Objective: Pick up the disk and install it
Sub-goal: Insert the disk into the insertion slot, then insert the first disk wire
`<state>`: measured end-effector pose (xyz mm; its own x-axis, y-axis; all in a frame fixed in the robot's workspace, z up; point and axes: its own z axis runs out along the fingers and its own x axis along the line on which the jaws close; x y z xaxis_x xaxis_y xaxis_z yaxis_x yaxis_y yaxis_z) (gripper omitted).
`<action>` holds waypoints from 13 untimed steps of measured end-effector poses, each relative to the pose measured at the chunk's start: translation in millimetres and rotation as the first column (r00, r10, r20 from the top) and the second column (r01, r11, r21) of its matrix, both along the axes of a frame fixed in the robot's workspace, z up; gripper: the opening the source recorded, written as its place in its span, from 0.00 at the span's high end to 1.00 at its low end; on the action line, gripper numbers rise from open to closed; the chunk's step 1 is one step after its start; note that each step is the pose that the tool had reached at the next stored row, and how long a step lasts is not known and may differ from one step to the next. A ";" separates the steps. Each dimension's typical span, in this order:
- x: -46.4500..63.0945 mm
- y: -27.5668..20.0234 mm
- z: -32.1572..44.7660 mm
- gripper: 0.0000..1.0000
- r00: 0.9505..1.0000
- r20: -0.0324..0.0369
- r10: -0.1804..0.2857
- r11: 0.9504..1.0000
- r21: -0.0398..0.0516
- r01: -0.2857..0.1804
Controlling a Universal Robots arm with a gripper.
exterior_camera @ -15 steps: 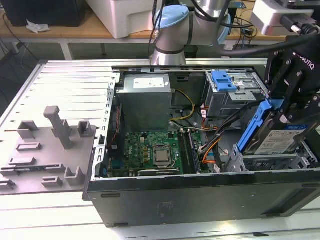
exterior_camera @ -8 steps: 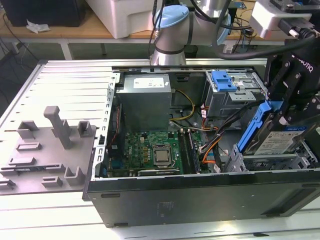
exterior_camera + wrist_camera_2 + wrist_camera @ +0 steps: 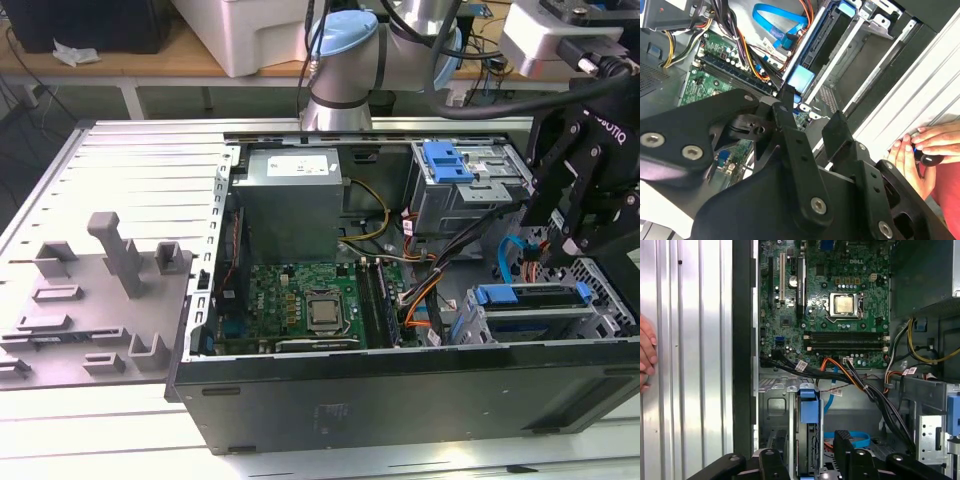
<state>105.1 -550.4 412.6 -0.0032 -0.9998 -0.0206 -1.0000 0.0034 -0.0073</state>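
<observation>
Room stands open above the motherboard [image 3: 310,305]. The disk [image 3: 809,412] fills its drive cage [image 3: 475,325] slot; cables [image 3: 875,397] cross beside it, seemingly narrowing the way down. A hand [image 3: 920,150] lies outside the case [image 3: 400,395].

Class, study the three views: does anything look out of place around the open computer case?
Yes: a person's hand is over the ribbed surface beside the case, near the gripper. A hand in a robot's workspace is odd; nothing else stands out.
</observation>
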 end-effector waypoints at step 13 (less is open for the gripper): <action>0.0 0.0 -1.3 0.50 1.000 0.000 0.000 1.000 0.000 0.000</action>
<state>105.0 -550.4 411.3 -0.0033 -0.9998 -0.0206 -1.0000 0.0034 -0.0072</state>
